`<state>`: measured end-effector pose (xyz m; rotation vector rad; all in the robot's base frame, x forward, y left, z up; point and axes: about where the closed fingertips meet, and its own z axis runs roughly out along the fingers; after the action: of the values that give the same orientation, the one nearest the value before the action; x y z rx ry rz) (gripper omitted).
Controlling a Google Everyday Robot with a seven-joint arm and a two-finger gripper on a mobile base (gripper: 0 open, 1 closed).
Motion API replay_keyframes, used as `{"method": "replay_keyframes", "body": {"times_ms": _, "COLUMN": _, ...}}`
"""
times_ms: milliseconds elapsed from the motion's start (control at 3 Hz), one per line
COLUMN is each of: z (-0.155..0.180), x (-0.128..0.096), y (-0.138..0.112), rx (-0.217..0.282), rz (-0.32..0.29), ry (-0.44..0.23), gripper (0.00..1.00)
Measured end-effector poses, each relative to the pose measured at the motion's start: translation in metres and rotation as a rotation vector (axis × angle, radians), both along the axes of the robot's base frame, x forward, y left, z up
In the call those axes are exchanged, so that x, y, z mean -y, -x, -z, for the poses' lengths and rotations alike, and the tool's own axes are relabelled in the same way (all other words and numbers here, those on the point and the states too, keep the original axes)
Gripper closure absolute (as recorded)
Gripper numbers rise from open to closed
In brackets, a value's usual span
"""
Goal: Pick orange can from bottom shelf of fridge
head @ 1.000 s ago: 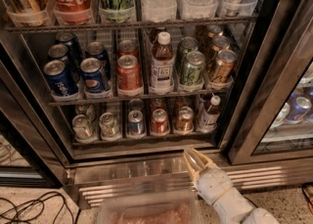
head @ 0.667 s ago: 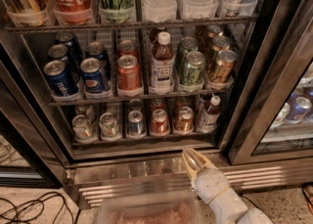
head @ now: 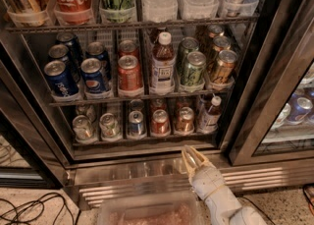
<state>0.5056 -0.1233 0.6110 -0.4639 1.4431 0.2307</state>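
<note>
The orange can (head: 185, 119) stands on the fridge's bottom shelf (head: 147, 139), second lane from the right, between a redder short can (head: 160, 121) and a small brown bottle (head: 210, 113). The fridge (head: 255, 96) has its door open in front of the racks. My gripper (head: 194, 156) is below the shelf, in front of the steel base grille (head: 255, 176). It points up toward the orange can, with a clear gap between them. Its pale fingers are slightly apart and hold nothing.
Left on the bottom shelf stand two silver cans (head: 82, 126) and a blue can (head: 136, 122). The rack above holds blue Pepsi cans (head: 60, 77), a red can (head: 129, 74), a bottle (head: 163, 64), and green and gold-brown cans. A clear bin (head: 147, 214) sits below. Cables (head: 29, 209) lie on the floor.
My gripper has crept slightly left toward the bottom shelf. Nothing in the fridge has moved.
</note>
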Motion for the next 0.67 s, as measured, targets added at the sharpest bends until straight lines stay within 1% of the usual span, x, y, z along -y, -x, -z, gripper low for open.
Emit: {"method": "replay_keyframes", "body": {"times_ms": 667, "z": 0.011, "x": 0.008, "y": -0.023, "rx": 0.039, "rz": 0.081, "ry": 0.019, "gripper": 1.00}}
